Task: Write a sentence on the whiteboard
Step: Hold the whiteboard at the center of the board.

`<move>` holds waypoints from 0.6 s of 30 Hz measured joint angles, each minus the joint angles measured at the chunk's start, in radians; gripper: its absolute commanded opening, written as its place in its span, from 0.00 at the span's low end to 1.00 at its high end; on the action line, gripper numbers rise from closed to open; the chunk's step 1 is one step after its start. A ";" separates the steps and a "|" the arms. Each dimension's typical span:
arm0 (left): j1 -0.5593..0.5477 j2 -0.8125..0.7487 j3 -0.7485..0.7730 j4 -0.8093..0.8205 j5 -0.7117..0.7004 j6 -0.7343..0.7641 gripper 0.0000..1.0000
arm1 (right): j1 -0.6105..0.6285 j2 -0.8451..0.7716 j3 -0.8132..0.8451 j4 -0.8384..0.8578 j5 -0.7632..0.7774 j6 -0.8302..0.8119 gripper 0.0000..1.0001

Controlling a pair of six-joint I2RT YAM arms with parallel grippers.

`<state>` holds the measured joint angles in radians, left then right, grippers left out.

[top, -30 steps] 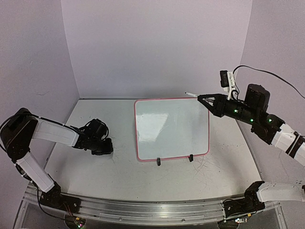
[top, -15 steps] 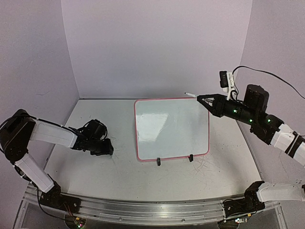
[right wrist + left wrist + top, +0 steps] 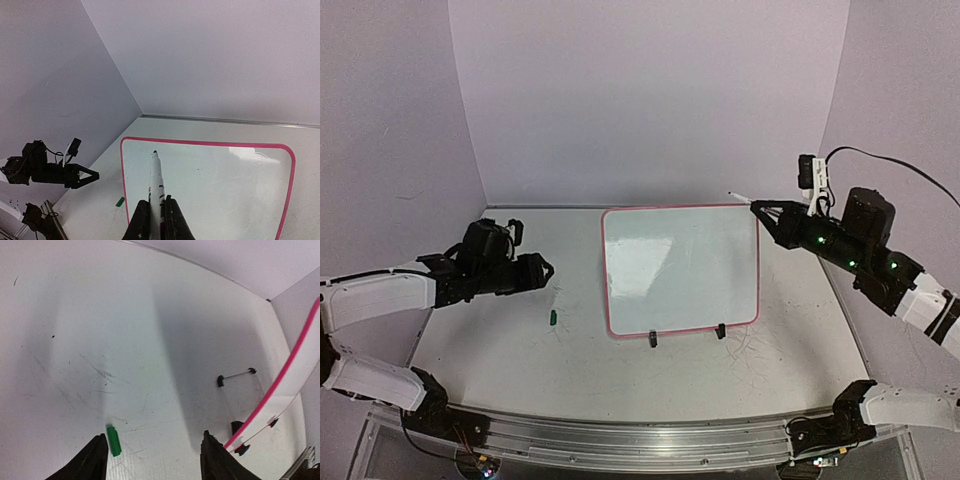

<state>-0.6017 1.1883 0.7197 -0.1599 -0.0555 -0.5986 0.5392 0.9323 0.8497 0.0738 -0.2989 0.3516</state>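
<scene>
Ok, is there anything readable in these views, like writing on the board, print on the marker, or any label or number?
Nothing can be read.
Whiteboard: blank, with no writing in any view.
Marker held in the right end effector: dark and red marks on the barrel, too blurred to read.
Green cap on the table: no print visible.

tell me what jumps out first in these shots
The pink-framed whiteboard stands in the middle of the table, its face looking blank. The right pincer grips a white marker, tip near the board's far right corner. A small green cap lies left of the board, near the open left pincer.
</scene>
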 measured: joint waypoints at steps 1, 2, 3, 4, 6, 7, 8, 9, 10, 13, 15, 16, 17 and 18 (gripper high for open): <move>0.002 -0.018 0.011 0.002 0.010 0.000 0.75 | 0.000 0.000 0.000 0.002 0.001 -0.003 0.00; 0.005 -0.031 0.019 0.008 0.025 0.002 0.77 | 0.000 0.003 0.000 0.003 0.000 -0.007 0.00; 0.008 -0.043 0.027 0.023 0.048 -0.002 0.79 | 0.000 0.010 0.000 0.003 -0.002 -0.012 0.00; 0.008 -0.050 0.028 0.050 0.076 -0.003 0.81 | 0.000 0.020 0.001 0.002 -0.004 -0.017 0.00; 0.008 -0.058 0.024 0.108 0.133 -0.005 0.82 | 0.007 0.046 0.007 -0.008 -0.006 -0.032 0.00; 0.008 -0.058 0.016 0.157 0.172 -0.009 0.82 | 0.016 0.065 0.017 -0.017 -0.001 -0.042 0.00; 0.008 -0.058 0.002 0.215 0.214 -0.014 0.81 | 0.040 0.097 0.041 -0.031 0.012 -0.059 0.00; 0.008 -0.056 -0.011 0.256 0.244 -0.020 0.79 | 0.072 0.130 0.062 -0.040 0.026 -0.075 0.00; 0.008 -0.049 -0.023 0.301 0.280 -0.028 0.77 | 0.118 0.169 0.089 -0.046 0.041 -0.092 0.00; 0.009 0.008 -0.030 0.421 0.366 -0.035 0.69 | 0.256 0.274 0.158 -0.058 0.076 -0.133 0.00; 0.011 0.069 -0.030 0.508 0.423 -0.042 0.65 | 0.322 0.340 0.200 -0.065 0.094 -0.157 0.00; 0.013 0.103 -0.030 0.550 0.449 -0.044 0.64 | 0.347 0.372 0.220 -0.068 0.103 -0.169 0.00; 0.015 0.138 -0.030 0.583 0.475 -0.052 0.64 | 0.362 0.398 0.232 -0.069 0.110 -0.179 0.00; 0.018 0.167 -0.030 0.611 0.494 -0.056 0.64 | 0.371 0.419 0.243 -0.074 0.119 -0.189 0.00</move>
<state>-0.5842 1.3551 0.6895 0.4513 0.4390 -0.6544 0.9098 1.3516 1.0923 -0.0003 -0.1802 0.1623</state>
